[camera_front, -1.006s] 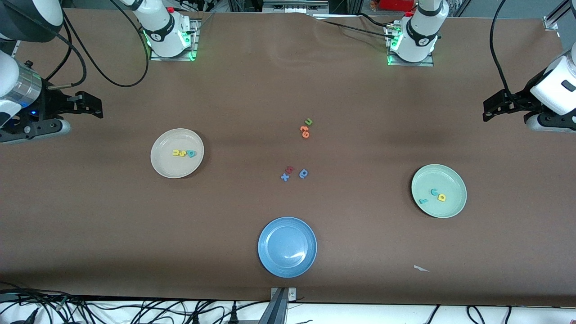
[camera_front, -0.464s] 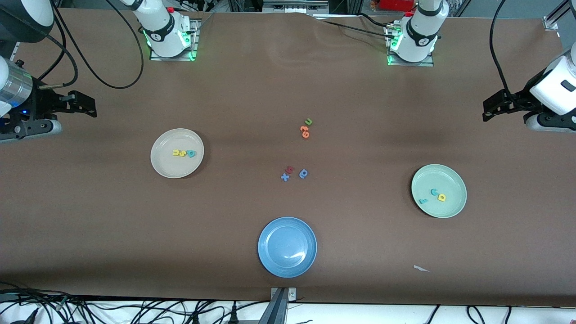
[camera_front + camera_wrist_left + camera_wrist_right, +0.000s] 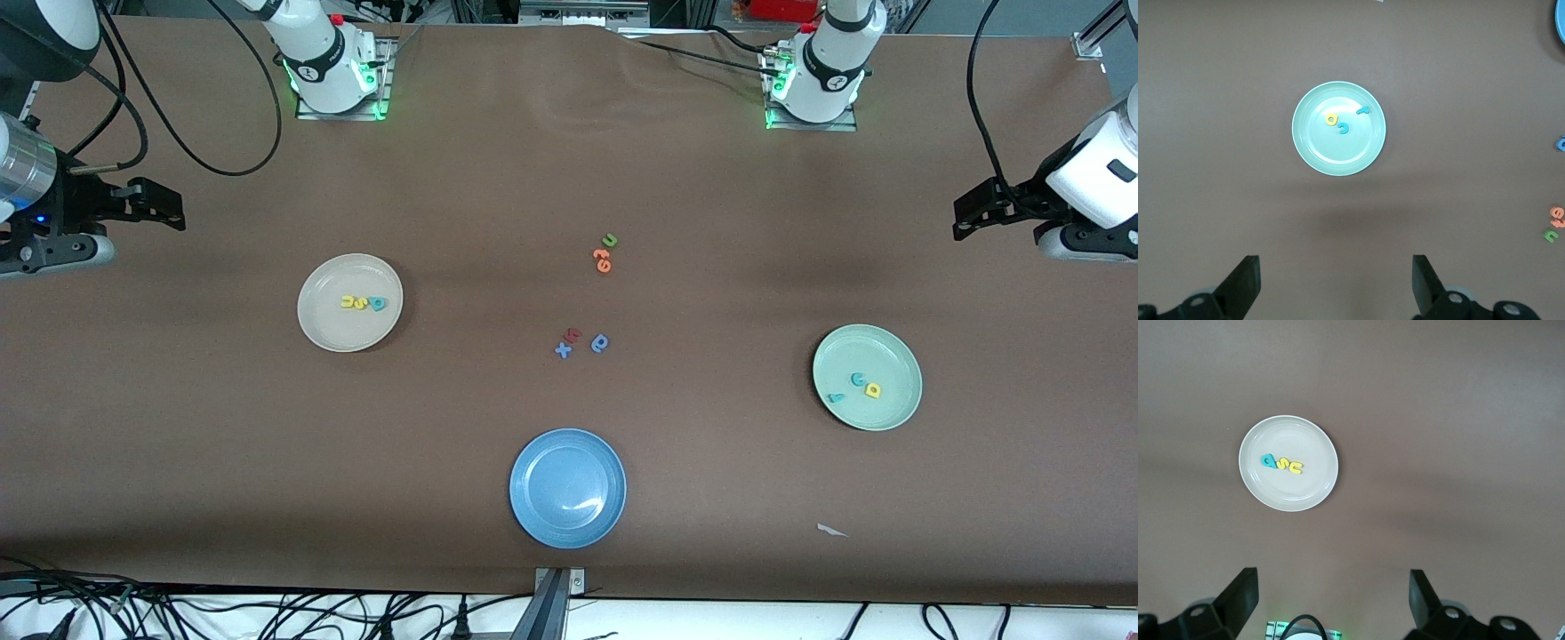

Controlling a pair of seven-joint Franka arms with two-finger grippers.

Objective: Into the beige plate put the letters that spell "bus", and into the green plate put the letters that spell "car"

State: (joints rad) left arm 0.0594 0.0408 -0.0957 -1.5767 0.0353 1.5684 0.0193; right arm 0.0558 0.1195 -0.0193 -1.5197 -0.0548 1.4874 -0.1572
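Note:
The beige plate (image 3: 322,322) (image 3: 1311,487) lies toward the right arm's end of the table. In it sit a teal a (image 3: 379,304) (image 3: 1268,461), a yellow s (image 3: 360,304) (image 3: 1282,464) and a yellow u (image 3: 347,302) (image 3: 1295,467). The green plate (image 3: 889,409) (image 3: 1315,147) lies toward the left arm's end and holds a teal c (image 3: 859,380) (image 3: 1343,127), a yellow a (image 3: 873,389) (image 3: 1331,119) and a thin teal r (image 3: 835,397) (image 3: 1363,110). My right gripper (image 3: 169,206) (image 3: 1333,603) hangs open and empty at its table end. My left gripper (image 3: 969,213) (image 3: 1336,287) hangs open and empty at the other end.
A blue plate (image 3: 567,487) sits near the front edge, nothing in it. Loose letters lie mid-table: a green u (image 3: 610,240), an orange pair (image 3: 603,260), a blue a (image 3: 600,342), a red letter (image 3: 573,334) and a blue x (image 3: 563,349). A scrap of paper (image 3: 831,530) lies near the front.
My right gripper has drawn back toward its end of the table and slightly up in the front view. The left arm and all letters have stayed put.

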